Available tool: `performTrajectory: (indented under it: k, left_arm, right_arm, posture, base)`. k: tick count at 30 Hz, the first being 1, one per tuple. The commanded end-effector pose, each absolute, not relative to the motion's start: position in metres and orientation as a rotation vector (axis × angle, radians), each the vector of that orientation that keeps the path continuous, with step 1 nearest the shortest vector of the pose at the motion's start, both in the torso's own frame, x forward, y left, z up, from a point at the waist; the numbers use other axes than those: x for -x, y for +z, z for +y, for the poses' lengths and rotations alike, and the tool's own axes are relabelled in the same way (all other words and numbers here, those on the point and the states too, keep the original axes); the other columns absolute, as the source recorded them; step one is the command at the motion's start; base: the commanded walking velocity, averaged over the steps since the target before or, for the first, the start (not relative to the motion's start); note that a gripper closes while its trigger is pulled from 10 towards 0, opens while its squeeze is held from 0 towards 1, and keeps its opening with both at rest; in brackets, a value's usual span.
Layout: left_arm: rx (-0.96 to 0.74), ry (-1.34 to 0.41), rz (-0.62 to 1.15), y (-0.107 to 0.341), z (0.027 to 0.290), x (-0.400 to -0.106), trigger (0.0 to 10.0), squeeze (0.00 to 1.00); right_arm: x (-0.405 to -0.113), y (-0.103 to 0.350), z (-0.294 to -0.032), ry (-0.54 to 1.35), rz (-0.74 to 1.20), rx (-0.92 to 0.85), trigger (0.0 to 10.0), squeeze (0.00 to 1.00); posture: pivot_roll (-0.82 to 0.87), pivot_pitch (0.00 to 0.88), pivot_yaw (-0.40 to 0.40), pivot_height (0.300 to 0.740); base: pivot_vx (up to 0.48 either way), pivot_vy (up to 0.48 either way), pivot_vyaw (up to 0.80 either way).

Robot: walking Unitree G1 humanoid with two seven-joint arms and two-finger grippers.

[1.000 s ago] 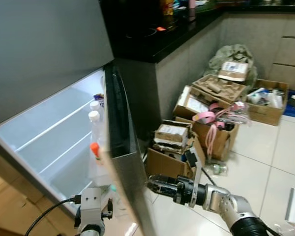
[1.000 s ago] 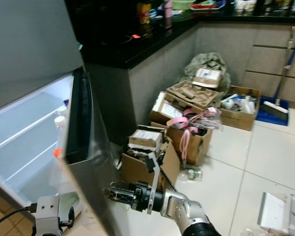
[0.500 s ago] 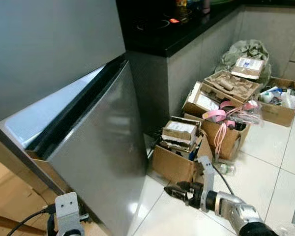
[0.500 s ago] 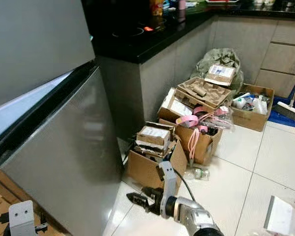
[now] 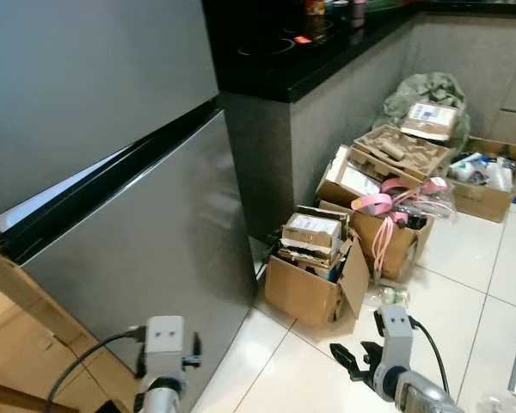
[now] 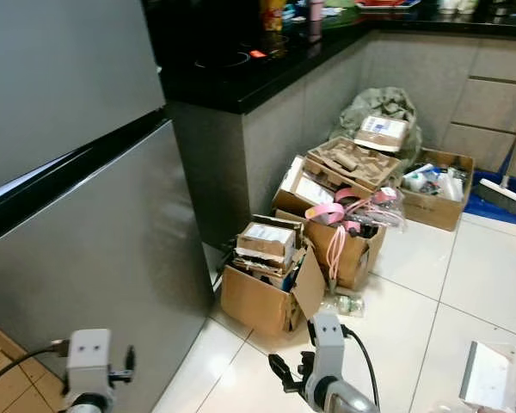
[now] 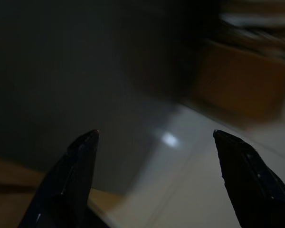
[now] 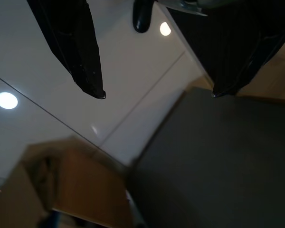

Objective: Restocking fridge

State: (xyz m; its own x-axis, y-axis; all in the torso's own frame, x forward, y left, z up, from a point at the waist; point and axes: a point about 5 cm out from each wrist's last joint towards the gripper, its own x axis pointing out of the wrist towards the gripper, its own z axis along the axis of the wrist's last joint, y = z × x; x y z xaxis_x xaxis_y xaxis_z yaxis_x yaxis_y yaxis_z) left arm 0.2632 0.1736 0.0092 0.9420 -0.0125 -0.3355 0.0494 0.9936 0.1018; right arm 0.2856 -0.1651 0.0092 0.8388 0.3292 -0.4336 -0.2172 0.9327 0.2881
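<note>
Fridge [image 5: 138,249] is almost closed but still ajar rn; stainless lower door below the black seam under the upper door, taking up the robot's left side of the head views, standing right against the end of the dark counter [image 5: 284,69].

Left gripper [image 7: 154,161] hangs low just in front of the lower door's bottom corner; wrist view is dark and blurry but both black fingers are spread wide w/ nothing between them, door face and white floor tile beyond. Right gripper [image 5: 354,361] sits low over the white tiled floor [image 5: 490,258], jaws clearly parted and empty too; its wrist view has the fingers [image 8: 71,42] wide apart w/ tile and the grey door edge beyond.

Stock-wise nothing is in hand; possible supplies are in the clutter to the robot's right: an open cardboard box [image 5: 314,280] nearest, just ahead of the right gripper, then more boxes w/ pink strapping [image 5: 374,206] and a box of bottles [image 5: 486,176] further back by the cabinets.

Key relation imo: fridge door lies left of both arms, tall axis vertical, left arm much nearer to it; boxes lie forward-right, so right arm is the closer one for grabbing items; door would need opening wider before anything goes in.
</note>
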Motion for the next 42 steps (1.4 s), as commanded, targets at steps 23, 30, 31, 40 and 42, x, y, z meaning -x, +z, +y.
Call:
performTrajectory:
  k: [23, 30, 31, 40, 42]
  left_arm:
    - [-0.046, -0.128, 0.606, -0.029, 0.162, -0.234, 10.0, 0.00]
    - [-0.044, -0.147, 0.600, -0.028, 0.156, -0.235, 10.0, 0.00]
    - [-0.044, -0.149, 0.600, -0.028, 0.156, -0.235, 10.0, 0.00]
    - [-0.053, -0.152, 0.589, -0.026, 0.157, -0.237, 10.0, 0.00]
    - [-0.055, -0.154, 0.589, -0.026, 0.158, -0.237, 10.0, 0.00]
  right_arm:
    - [-0.224, -0.041, -0.183, 0.122, 0.645, -0.117, 10.0, 0.00]
    - [-0.229, -0.037, -0.180, 0.127, 0.621, -0.117, 10.0, 0.00]
    - [-0.229, -0.037, -0.180, 0.128, 0.621, -0.117, 10.0, 0.00]
    - [-0.228, -0.037, -0.178, 0.132, 0.620, -0.117, 10.0, 0.00]
    - [-0.228, -0.038, -0.177, 0.132, 0.621, -0.117, 10.0, 0.00]
  posture:
    - [-0.02, 0.141, 0.105, 0.717]
    - [-0.02, 0.139, 0.105, 0.717]
    - [-0.02, 0.139, 0.105, 0.717]
    - [-0.02, 0.137, 0.107, 0.717]
    - [-0.01, 0.138, 0.108, 0.717]
  base:
    - [0.000, 0.167, 0.00]
    - [0.000, 0.480, 0.00]
    - [0.000, 0.480, 0.00]
    - [0.000, 0.340, 0.00]
    - [0.000, 0.000, 0.00]
